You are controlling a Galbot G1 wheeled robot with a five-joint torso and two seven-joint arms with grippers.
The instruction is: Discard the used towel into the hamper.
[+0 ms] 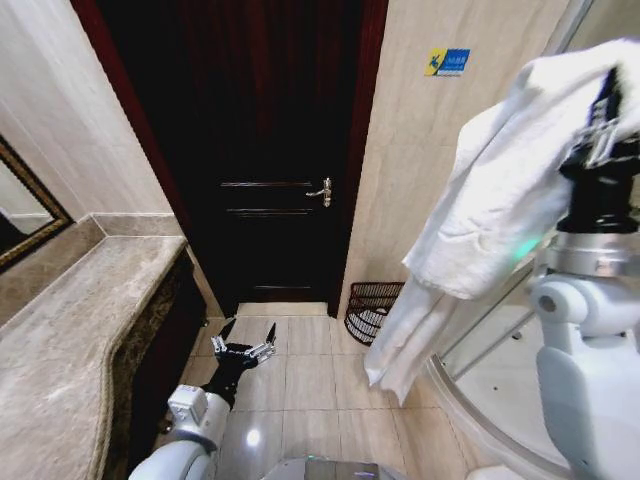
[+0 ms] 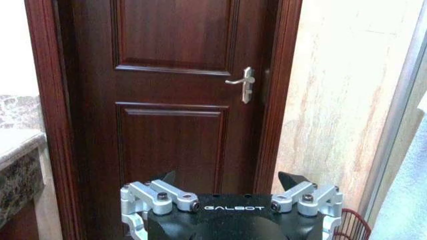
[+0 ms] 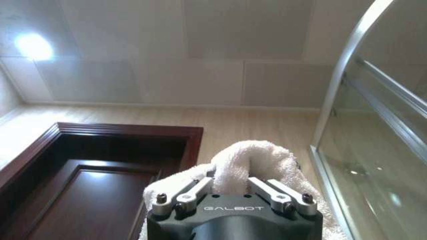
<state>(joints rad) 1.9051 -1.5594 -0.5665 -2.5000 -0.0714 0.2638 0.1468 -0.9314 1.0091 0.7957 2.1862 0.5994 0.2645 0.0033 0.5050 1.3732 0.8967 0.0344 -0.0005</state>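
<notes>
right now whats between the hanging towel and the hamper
Nothing. In the head view the towel, clamped in the raised right hand, hangs over bare floor tiles beside the hamper.

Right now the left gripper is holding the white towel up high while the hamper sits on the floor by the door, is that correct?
Not quite: it is the right gripper that holds the white towel up high, as the head view shows. The left gripper hangs low and open, holding nothing. The hamper does sit on the floor by the door.
</notes>
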